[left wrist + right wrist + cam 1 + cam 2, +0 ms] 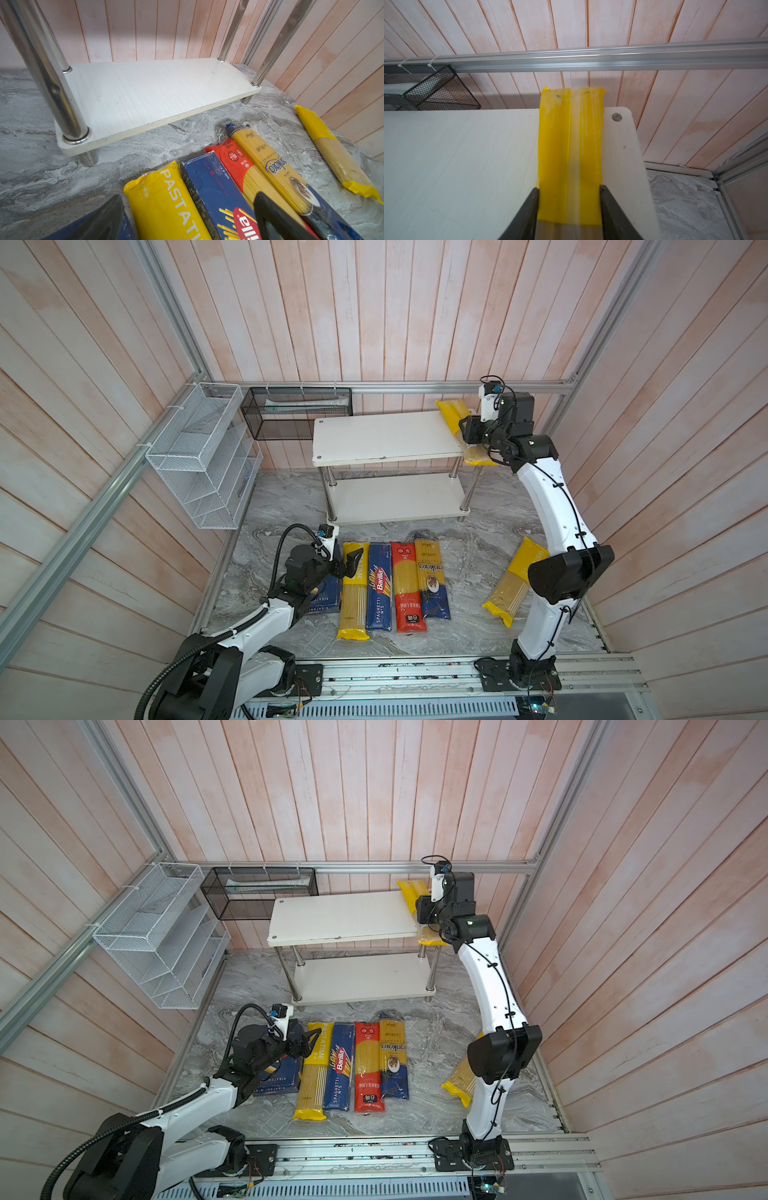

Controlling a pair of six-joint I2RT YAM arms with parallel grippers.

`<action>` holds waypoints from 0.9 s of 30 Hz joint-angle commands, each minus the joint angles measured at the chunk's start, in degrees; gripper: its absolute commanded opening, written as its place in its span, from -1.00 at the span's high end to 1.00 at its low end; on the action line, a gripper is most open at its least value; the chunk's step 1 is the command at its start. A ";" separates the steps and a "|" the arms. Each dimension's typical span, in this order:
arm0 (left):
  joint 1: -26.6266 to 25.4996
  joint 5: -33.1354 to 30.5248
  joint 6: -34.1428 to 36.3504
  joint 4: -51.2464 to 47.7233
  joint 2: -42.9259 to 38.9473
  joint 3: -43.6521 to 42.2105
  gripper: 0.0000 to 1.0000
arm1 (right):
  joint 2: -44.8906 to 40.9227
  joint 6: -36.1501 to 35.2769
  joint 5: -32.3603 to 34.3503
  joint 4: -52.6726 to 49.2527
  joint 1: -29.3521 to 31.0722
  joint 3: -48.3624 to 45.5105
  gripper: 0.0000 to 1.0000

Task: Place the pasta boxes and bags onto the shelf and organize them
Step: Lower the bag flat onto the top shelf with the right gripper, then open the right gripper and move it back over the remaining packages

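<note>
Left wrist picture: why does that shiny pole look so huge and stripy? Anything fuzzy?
In the left wrist view the chrome post sits close to the lens, so it looms large and mirrors light and dark streaks; the black fingers are soft. In the right wrist view the yellow-ended spaghetti bag blurs where it nears the lens.

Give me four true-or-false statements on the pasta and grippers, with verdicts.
1. A yellow-ended bag lies across the top board of the shelf, flanked by the right gripper. True.
2. The rigatoni box sits on the shelf's lower board. False: it lies on the table at the end of the row.
3. The red-ended bag lies between the spaghetti box and the beige-and-navy bag. True.
4. The left gripper holds the spaghetti box. False: it hovers open and empty above the row.
</note>
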 commanded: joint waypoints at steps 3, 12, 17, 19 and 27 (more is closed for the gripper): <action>-0.17 -0.24 0.53 0.28 -0.16 0.29 -0.99 | 0.11 1.33 0.07 3.28 -0.70 2.67 0.04; -0.23 -0.23 0.45 0.29 -0.35 0.23 -0.99 | -2.20 0.65 -1.84 1.12 -0.80 5.35 0.01; -0.22 -0.57 0.58 0.08 -0.78 0.08 -0.99 | -8.03 -0.46 -2.76 -0.57 -0.76 -0.05 -0.02; -0.23 -0.15 0.37 0.35 -1.39 -0.23 -0.99 | -12.15 -0.22 -5.57 0.84 -0.75 -5.84 -0.03; -0.17 -1.13 0.32 0.64 -1.16 -0.34 -0.99 | -28.85 1.41 -8.35 3.06 0.47 -25.29 -0.03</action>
